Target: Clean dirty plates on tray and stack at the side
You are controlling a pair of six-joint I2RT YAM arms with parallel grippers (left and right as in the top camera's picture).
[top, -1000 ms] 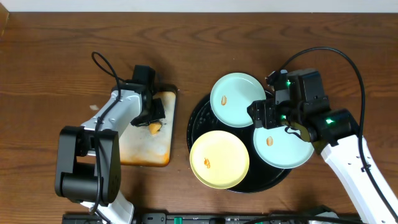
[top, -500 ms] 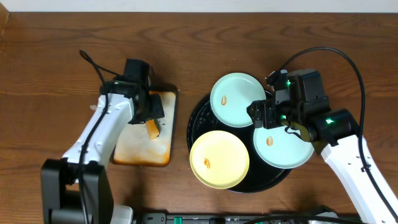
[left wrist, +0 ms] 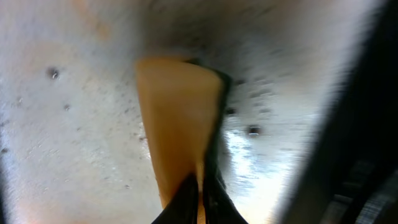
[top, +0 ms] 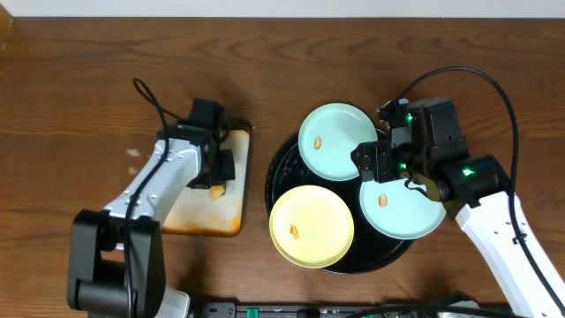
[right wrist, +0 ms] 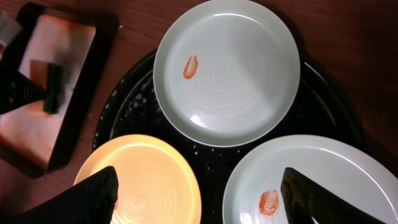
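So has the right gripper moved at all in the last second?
No. The right gripper still hangs at the same spot above the black tray, by the edge of the upper mint plate.

1. Dark brown wood, visibly grained, with a soft sheen: the worktop.
2. Smooth and glossy, with light glare: the 12 o'clock mint-green plate, the 4 o'clock mint-green plate, and the yellow plate at 7 o'clock.
3. Black and hard, finely speckled between the plates: the round tray.
4. Dull, pitted white face, stained orange, inside a dark rim: the rectangular tray.
5. Yellow foam-like body with a coarse dark green edge: the sponge.
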